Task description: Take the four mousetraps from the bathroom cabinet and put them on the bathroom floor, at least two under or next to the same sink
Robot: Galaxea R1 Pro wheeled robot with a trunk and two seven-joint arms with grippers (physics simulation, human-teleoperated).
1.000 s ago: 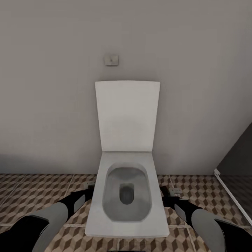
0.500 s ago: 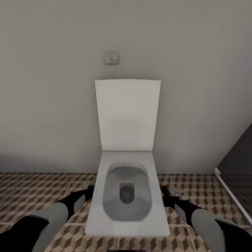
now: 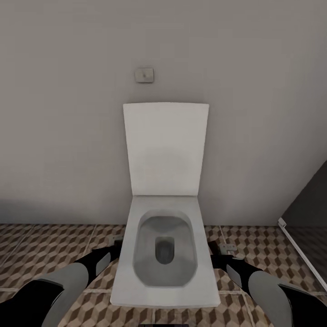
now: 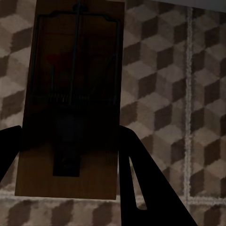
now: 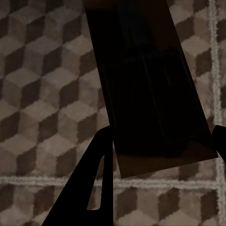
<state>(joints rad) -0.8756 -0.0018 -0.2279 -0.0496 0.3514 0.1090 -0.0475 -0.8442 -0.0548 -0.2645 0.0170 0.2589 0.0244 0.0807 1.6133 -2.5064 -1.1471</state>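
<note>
now each gripper's jaws clamp a mousetrap [image 4: 70,99] [image 5: 150,89] beside the open, empty toilet [image 3: 164,254].

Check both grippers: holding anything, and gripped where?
Left gripper clamps a mousetrap across its long sides at one end. Right gripper likewise holds a second mousetrap by one end. Both hang above the tiled floor.

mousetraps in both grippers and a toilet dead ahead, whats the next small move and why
Probably turn the base away to look for a sink. Each gripper holds a mousetrap over the tiled floor, but ahead stands a toilet, and two traps must end beside a sink.
</note>
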